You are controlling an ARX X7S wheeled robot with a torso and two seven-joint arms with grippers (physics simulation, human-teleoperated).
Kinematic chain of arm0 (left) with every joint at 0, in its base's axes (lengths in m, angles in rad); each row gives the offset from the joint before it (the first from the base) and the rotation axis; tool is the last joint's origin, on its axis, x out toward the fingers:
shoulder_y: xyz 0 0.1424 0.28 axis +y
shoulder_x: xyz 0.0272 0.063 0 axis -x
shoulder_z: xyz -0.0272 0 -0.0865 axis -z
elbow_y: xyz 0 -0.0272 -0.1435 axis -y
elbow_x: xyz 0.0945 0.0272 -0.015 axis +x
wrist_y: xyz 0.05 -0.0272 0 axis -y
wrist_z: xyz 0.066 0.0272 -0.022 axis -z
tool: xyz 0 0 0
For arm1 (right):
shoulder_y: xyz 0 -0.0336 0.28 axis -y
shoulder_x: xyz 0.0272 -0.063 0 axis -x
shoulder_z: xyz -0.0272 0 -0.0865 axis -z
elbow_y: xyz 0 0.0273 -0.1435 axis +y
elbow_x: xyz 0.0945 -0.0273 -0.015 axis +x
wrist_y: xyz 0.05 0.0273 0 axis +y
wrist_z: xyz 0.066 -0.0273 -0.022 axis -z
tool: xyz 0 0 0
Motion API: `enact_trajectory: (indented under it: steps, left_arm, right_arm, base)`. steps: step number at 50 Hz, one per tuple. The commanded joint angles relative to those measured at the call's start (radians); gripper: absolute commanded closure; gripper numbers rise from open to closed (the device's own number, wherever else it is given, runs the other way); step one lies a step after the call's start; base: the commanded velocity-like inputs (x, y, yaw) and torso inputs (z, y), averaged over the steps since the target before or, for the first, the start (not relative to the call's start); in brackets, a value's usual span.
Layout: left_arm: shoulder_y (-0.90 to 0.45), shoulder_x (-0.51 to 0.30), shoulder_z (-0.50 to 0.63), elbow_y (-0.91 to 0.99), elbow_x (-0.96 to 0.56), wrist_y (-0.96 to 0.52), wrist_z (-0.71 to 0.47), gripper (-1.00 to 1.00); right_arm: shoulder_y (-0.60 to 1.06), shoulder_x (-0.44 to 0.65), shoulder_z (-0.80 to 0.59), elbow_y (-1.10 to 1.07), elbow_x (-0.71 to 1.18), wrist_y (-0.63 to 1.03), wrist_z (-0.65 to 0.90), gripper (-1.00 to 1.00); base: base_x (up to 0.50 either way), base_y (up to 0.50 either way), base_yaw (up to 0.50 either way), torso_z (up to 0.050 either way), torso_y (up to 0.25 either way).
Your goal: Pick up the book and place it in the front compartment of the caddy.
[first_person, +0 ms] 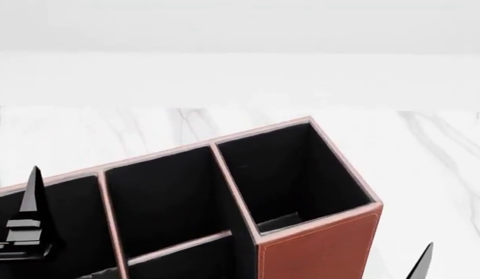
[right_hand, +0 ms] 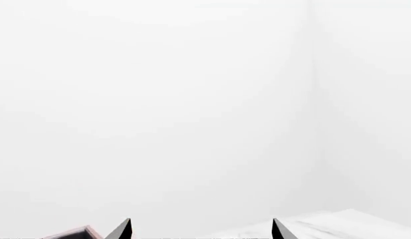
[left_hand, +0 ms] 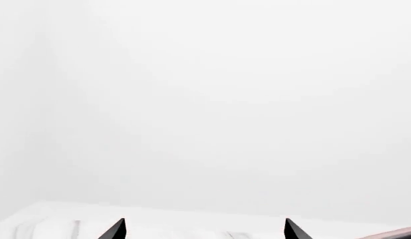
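The caddy (first_person: 321,250) is a reddish-brown box with pale stitched rims and black-lined compartments, filling the lower middle of the head view. A corner of the caddy's rim shows in the left wrist view (left_hand: 399,232) and in the right wrist view (right_hand: 73,232). The book is out of view in all frames. My left gripper (left_hand: 205,229) is open with nothing between its fingers. One of its fingers (first_person: 32,195) stands over the caddy's left end. My right gripper (right_hand: 201,229) is open and empty too. One fingertip (first_person: 425,260) of it shows to the right of the caddy.
The caddy stands on a white marble table (first_person: 434,151) that runs back to a plain white wall (first_person: 240,35). Both wrist views look mostly at that white wall, with a strip of table at the frame edge.
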Motion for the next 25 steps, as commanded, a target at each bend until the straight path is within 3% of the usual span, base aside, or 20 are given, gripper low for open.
enact_trajectory:
  steps: [1,10,13,16,25]
  left_arm:
    - [-0.002,-0.025,0.006,0.013,-0.059,0.015,0.054,-1.00]
    - [-0.103,-0.143,-0.010,0.215,-0.353,-0.219,0.141,-1.00]
    - [-0.205,-0.241,0.062,0.275,-0.400,-0.348,0.187,-1.00]
    - [-0.287,-0.286,0.106,0.313,-0.453,-0.452,0.196,-1.00]
    - [-0.410,-0.292,0.100,0.291,-0.547,-0.558,0.166,-1.00]
  right_arm:
    - [0.010,0.007,-0.015,0.002,-0.014,0.018,0.014,-1.00]
    - [0.000,0.017,-0.018,0.000,-0.015,0.018,0.016,-1.00]
    - [-0.011,0.018,-0.018,-0.003,-0.015,0.007,0.016,-1.00]
    - [-0.028,0.018,-0.013,-0.011,-0.014,-0.008,0.019,-1.00]
    - [-0.074,0.014,0.004,-0.011,0.003,-0.072,0.024,-1.00]
  base:
    - [0.00,0.00,0.00,0.000,0.000]
    - [0.00,0.00,0.00,0.000,0.001]
    - [0.00,0.00,0.00,0.000,0.000]
    - [0.00,0.00,0.00,0.000,0.000]
    - [0.00,0.00,0.00,0.000,0.000]
